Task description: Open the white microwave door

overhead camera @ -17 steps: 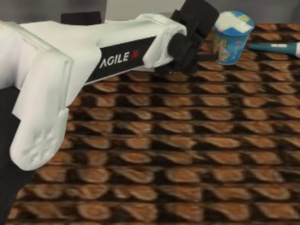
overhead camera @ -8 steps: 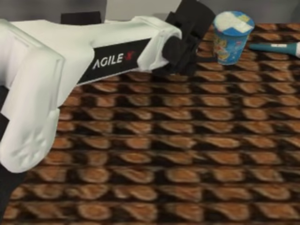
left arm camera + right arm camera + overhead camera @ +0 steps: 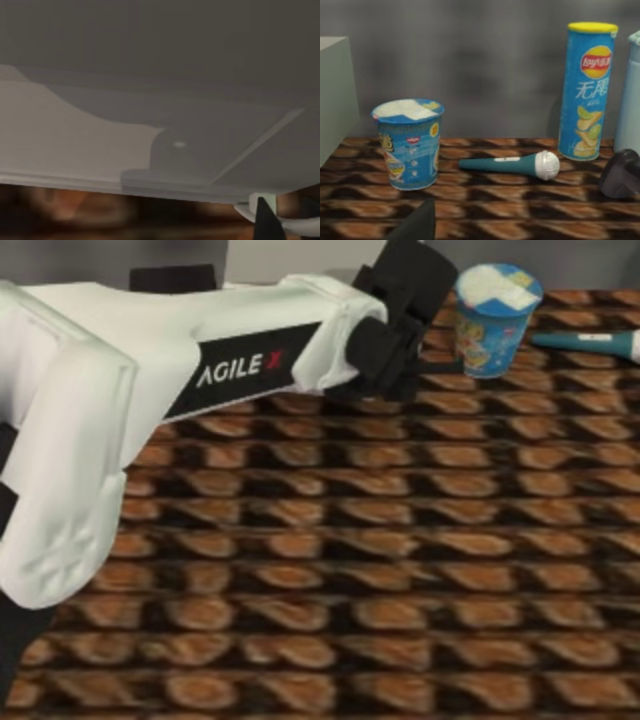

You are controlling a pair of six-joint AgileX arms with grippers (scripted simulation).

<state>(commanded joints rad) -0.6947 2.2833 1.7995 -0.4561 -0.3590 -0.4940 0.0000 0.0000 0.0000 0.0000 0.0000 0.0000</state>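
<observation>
The white microwave shows as a light-grey patch at the table's far edge, mostly hidden behind my left arm. Its side panel also shows in the right wrist view. My left gripper reaches to its front. In the left wrist view the white microwave door fills the picture from very close. A slim white handle sits at its lower edge, and my left gripper is shut on it, one dark fingertip in front. My right gripper is parked at the right, open, out of the top view.
A blue noodle cup stands just right of my left gripper. A teal microphone lies beyond it. A blue chips can, a pale blue container and a dark grey rounded object stand farther right. A black box sits far left.
My left arm and gripper have shifted a little to the left over the last second. They have barely moved in the last half second. The cup and microphone are unmoved.
</observation>
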